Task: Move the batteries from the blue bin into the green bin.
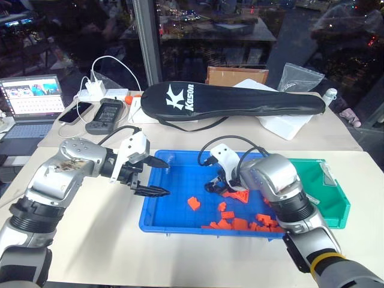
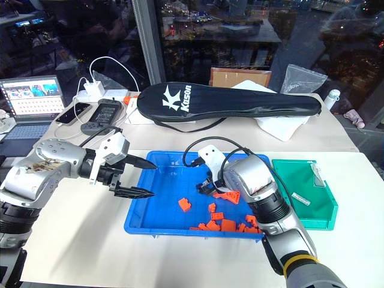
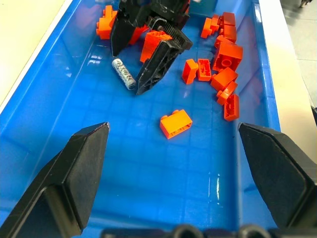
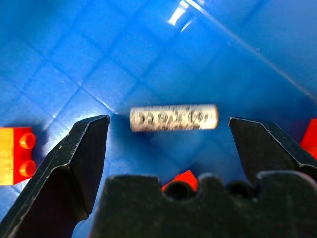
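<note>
The blue bin (image 1: 157,210) sits near the middle of the bench (image 1: 102,240), close to its front edge, and the green bin (image 1: 336,198) stands just beside it toward the bench's right edge.

The right gripper (image 3: 130,69) reaches down into the blue bin with its fingers spread wide, one on each side of a single battery (image 4: 173,118) that lies flat on the blue floor. The fingers are not closed on it; in the right wrist view there is blue floor between each fingertip and the battery's ends. Orange blocks (image 1: 240,223) lie scattered around it, most of them gathered toward the bin's front right corner, and one block (image 3: 176,123) rests alone on the open floor.

The left gripper (image 1: 159,177) hovers over the blue bin's left rim, its fingers also spread apart and holding nothing.

Inside the green bin a slim silver-grey cylinder (image 2: 301,199) lies on the floor, and it looks like another battery.

Along the bench's back edge rest a black racket case (image 1: 234,102), a laptop (image 1: 33,105) and a phone (image 1: 75,113).
</note>
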